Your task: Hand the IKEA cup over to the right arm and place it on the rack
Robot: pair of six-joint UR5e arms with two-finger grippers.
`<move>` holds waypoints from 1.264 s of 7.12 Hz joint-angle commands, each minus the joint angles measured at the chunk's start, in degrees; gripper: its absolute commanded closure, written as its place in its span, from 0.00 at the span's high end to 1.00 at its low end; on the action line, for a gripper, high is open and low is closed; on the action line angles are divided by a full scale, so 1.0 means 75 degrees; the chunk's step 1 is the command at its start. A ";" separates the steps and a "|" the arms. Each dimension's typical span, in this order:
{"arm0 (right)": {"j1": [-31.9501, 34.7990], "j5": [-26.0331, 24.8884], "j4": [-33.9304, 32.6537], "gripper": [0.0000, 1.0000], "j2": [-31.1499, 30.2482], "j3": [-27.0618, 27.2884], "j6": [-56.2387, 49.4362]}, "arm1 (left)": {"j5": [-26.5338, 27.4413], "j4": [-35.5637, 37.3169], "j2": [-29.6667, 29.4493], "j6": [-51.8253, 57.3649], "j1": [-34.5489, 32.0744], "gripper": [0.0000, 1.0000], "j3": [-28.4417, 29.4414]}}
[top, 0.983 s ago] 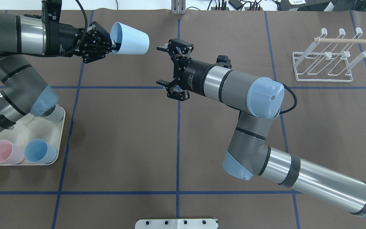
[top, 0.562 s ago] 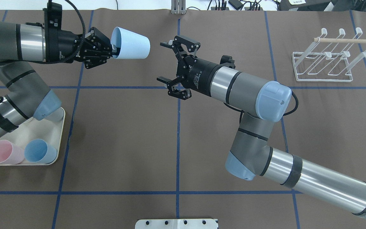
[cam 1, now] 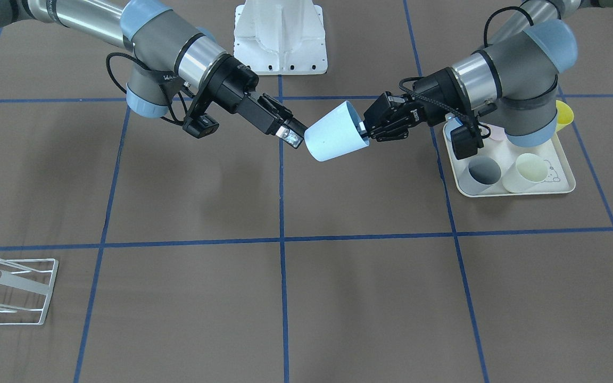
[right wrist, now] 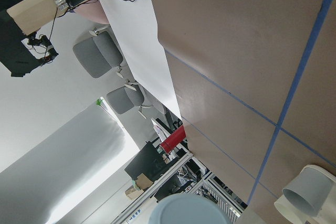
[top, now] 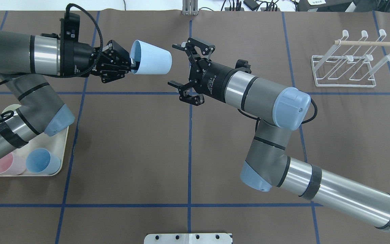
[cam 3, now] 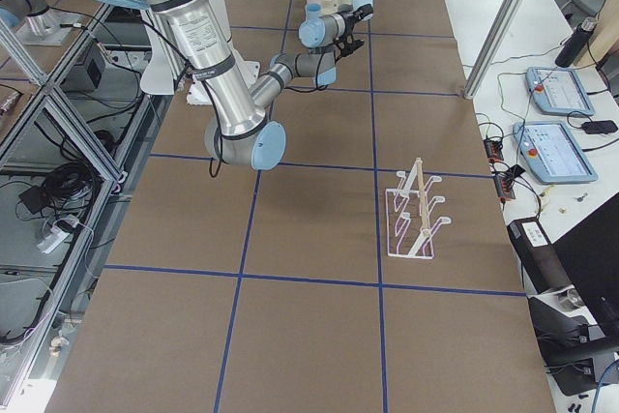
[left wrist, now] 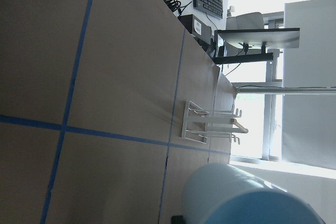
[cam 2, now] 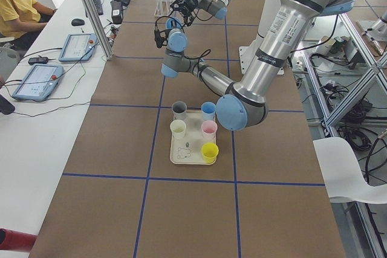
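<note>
My left gripper (top: 133, 64) is shut on the rim of a light blue IKEA cup (top: 152, 62), one finger inside it, and holds it sideways in the air, base pointing right. My right gripper (top: 173, 64) is open, its fingers spread on either side of the cup's base without closing on it. In the front view the cup (cam 1: 336, 133) hangs between the left gripper (cam 1: 364, 132) and the right gripper (cam 1: 293, 137). The white wire rack (top: 367, 43) with a wooden dowel stands empty at the far right; it also shows in the front view (cam 1: 50, 291).
A cream tray (top: 65, 149) sits under my left arm at the near left and holds several cups, among them a pink cup (top: 3, 164) and a blue cup (top: 42, 161). Blue tape lines cross the brown table. A white mount plate (top: 188, 238) sits at the near edge.
My left arm has carried the cup to the right and slightly down, up to the right gripper. The right gripper turned and rose a little and stays open.
</note>
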 commanded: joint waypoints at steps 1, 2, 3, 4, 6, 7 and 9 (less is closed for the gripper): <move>-0.0010 -0.0022 0.0001 1.00 -0.0009 -0.0001 0.0032 | -0.0001 -0.0004 -0.0099 -0.0005 0.0161 0.00 -0.0016; -0.0010 -0.0022 0.0001 1.00 -0.0009 -0.0001 0.0032 | -0.0001 0.0008 -0.0123 -0.0005 0.0173 0.00 -0.0016; -0.0022 -0.0022 0.0001 1.00 -0.0021 -0.0013 0.0032 | 0.0010 0.0008 -0.0169 0.0006 0.0208 0.00 -0.0016; -0.0034 -0.0022 0.0001 1.00 -0.0009 -0.0001 0.0032 | 0.0011 0.0008 -0.0205 0.0006 0.0231 0.00 -0.0005; -0.0034 -0.0033 0.0001 0.98 -0.0021 -0.0013 0.0032 | 0.0011 0.0008 -0.0240 0.0006 0.0232 0.00 -0.0028; -0.0034 -0.0033 0.0012 0.77 -0.0009 -0.0001 0.0044 | 0.0011 0.0008 -0.0240 0.0006 0.0232 0.00 -0.0016; -0.0046 -0.0033 0.0117 0.35 -0.0009 -0.0001 0.0044 | 0.0011 0.0008 -0.0240 0.0006 0.0232 0.07 -0.0005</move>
